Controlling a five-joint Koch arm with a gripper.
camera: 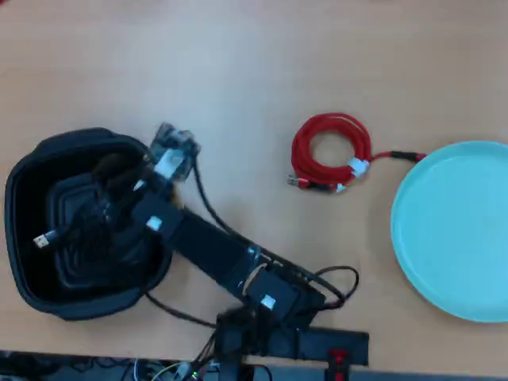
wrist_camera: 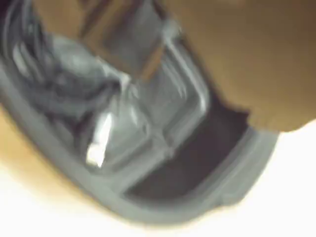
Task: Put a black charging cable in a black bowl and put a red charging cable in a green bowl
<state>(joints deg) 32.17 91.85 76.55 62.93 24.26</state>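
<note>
Overhead view, left of the frame: reaching over the black bowl [camera: 32, 270], with the gripper [camera: 111, 190] hanging above the tub's upper right part. Lying inside on the ribbed floor, the black charging cable [camera: 59, 232], one metal-tipped plug poking out toward the left wall. Resting untouched on the bare table [camera: 238, 63] in the upper middle, the red charging cable [camera: 329, 152], coiled, white tie on its lower right, one dark plug end trailing right and almost touching the rim of the green bowl [camera: 452, 230]. Sitting empty at the right edge, that pale dish.

Wrist view, blurred: looking down into the black bowl [wrist_camera: 232, 182], showing the raised square ribs and the black charging cable [wrist_camera: 59, 84] bunched at the upper left, a bright plug tip pointing down at the lower left. Not showing the jaws clearly in either view; impossible to tell whether spread or closed, or whether still touching the coil.

Judging the step in hand: finishing the first placement, black cable seemingly already down in the black tub. Judging the next move: lifting clear of the tub's high wall, swinging right across the frame to the red coil, coming down with jaws spread over one side of the loop, then carrying it the short way right into the green dish.
</note>
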